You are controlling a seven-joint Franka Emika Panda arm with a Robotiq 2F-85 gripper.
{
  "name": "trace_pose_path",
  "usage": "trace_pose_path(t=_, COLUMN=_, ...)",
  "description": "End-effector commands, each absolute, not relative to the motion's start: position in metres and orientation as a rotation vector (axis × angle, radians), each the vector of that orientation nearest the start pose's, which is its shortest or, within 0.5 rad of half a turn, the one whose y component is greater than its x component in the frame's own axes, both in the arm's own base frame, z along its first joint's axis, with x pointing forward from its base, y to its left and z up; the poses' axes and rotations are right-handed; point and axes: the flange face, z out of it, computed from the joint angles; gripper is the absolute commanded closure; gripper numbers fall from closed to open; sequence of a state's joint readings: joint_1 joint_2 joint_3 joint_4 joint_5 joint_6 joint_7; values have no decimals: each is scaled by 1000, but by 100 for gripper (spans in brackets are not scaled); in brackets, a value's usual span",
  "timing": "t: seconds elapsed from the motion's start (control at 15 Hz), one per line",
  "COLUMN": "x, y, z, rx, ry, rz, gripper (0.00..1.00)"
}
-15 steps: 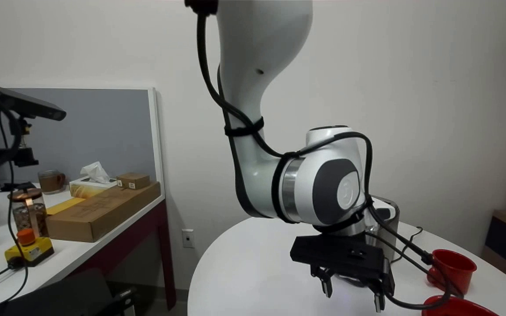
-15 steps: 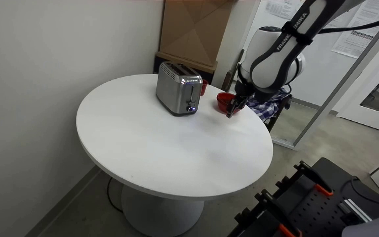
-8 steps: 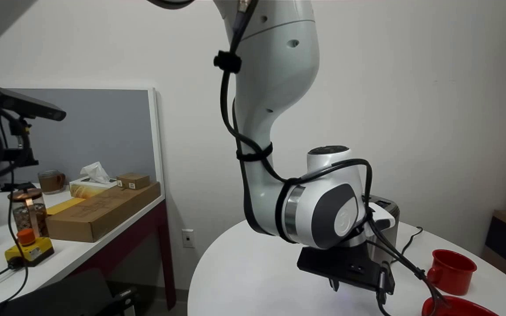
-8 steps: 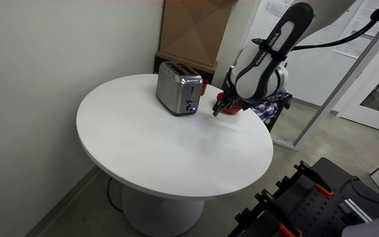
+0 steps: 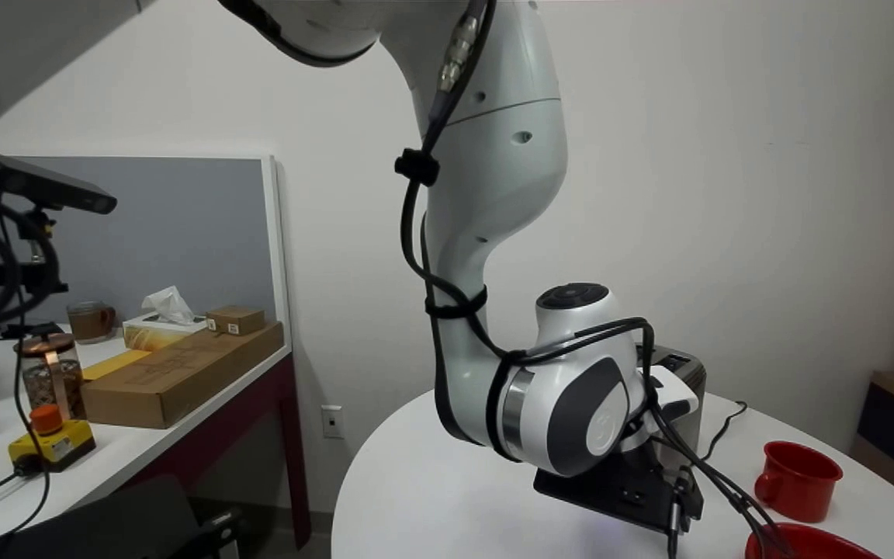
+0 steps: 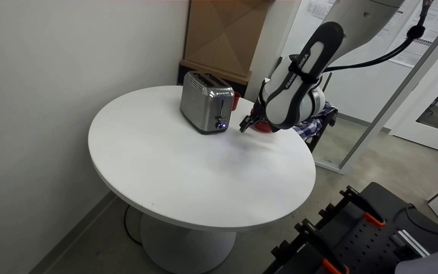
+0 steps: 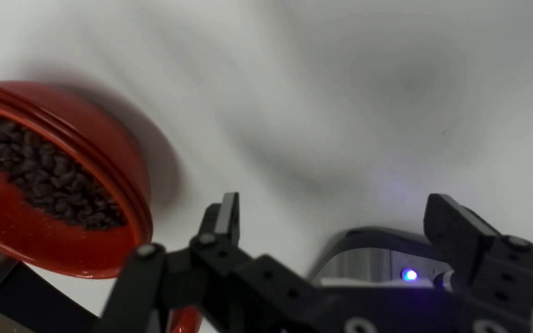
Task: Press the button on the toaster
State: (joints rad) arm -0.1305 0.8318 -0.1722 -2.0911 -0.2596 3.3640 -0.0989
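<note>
a pale wall [image 6: 70, 57] meets grey floor [image 6: 413, 167]; beside it stands a round white table [image 6: 165, 171], with the silver toaster [image 6: 200, 105] standing on top. above the table hangs the gripper [image 7: 334, 198], fingers spread, near a red bowl [image 7: 114, 143].

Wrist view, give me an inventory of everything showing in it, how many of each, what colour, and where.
two-slot toaster: 1, silver with a dark base edge, lower right, only one end in view
small round light: 1, glowing blue-violet, on the toaster's end
control dial: 1, dark and silver, just right of the light, partly hidden
table: 1, white, filling most of the picture
bowl: 1, red, left side, cut off by the picture's edge
bean-like pieces: too many to count, dark brown, inside the bowl
mug: 1, red, only a sliver at the bottom edge
boxy unit: 1, black and tan, lower-left corner
claw: 1, black, along the bottom
fingers: 2, black, spread apart
</note>
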Motion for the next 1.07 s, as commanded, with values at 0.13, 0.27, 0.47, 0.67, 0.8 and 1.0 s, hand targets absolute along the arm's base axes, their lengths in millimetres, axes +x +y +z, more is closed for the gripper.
trace_pose_path(t=0.13, x=566, y=-142, z=59, rx=-3225, ry=-229, rz=-784, gripper=0)
trace_pose_path(t=0.27, x=568, y=-140, z=57, rx=-3215, ry=-212, rz=-803, gripper=0)
trace_pose_path(t=0.47, x=572, y=-139, z=52, rx=-3211, ry=-194, rz=-815, gripper=0)
trace_pose_path(t=0.67, x=580, y=-140, z=48, rx=-3209, ry=-172, rz=-824, gripper=0)
trace_pose_path(t=0.8, x=585, y=-140, z=47, rx=-3209, ry=-161, rz=-838, gripper=0)
trace_pose_path(t=1.0, x=593, y=-139, z=46, rx=-3202, ry=-139, rz=-860, gripper=0)
